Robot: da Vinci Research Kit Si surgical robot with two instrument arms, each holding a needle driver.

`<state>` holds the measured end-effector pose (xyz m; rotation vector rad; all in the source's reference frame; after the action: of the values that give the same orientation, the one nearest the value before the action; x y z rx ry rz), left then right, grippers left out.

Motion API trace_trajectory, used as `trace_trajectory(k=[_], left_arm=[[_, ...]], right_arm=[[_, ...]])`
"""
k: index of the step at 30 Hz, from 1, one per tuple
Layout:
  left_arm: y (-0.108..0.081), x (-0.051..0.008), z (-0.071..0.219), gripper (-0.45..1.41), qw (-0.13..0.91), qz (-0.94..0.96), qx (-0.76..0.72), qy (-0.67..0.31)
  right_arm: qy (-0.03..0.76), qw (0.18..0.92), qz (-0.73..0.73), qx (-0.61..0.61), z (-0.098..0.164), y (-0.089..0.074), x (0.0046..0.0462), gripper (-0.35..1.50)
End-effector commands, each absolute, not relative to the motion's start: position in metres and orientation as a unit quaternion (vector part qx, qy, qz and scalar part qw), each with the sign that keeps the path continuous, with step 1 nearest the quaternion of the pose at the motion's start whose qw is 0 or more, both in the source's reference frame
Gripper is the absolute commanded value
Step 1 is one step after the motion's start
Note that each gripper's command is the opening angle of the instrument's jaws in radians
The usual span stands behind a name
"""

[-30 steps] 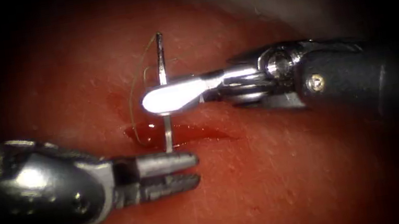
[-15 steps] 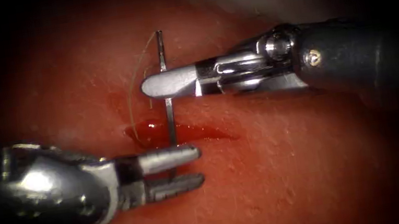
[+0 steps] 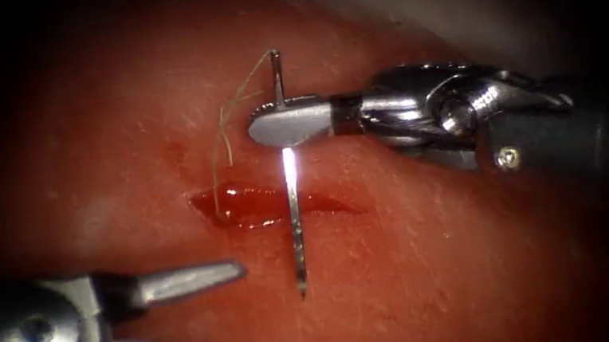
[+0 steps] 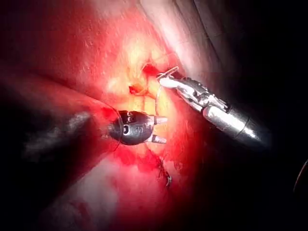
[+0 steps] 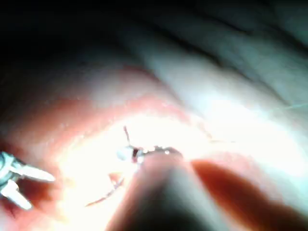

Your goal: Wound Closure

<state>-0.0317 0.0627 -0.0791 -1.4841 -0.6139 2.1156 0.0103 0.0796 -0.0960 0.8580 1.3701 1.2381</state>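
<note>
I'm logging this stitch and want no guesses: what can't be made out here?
- Needle tip, endoscope view: whether it touches the tissue can't be told.
- Thread end at the cut: too fine to follow.
- Right tool, right wrist view: glare blurs its grip.

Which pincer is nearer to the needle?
Right: the right pincer holds the needle near its thread end. The left pincer is open, apart, lower left of its tip.

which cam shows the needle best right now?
Endoscope view: the needle shows nearly whole, held near its thread end by the right tool, its tip free over the tissue. Both wrist views show a thin, partial curve.
</note>
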Motion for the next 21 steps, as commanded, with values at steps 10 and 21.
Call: trace_trajectory(k=[10, 21], left_arm=[[0.063, -0.0306, -0.072, -0.05, 0.297, 0.809, -0.417, -0.29], [0.066, -0.0303, -0.066, -0.35, 0.28, 0.85, -0.34, -0.288]], right_arm=[[0.627, 0.572, 0.448, 0.281, -0.097, 0.08, 0.0102, -0.35], [0.633, 0.581, 0.437, 0.268, -0.097, 0.08, 0.0103, -0.35]])
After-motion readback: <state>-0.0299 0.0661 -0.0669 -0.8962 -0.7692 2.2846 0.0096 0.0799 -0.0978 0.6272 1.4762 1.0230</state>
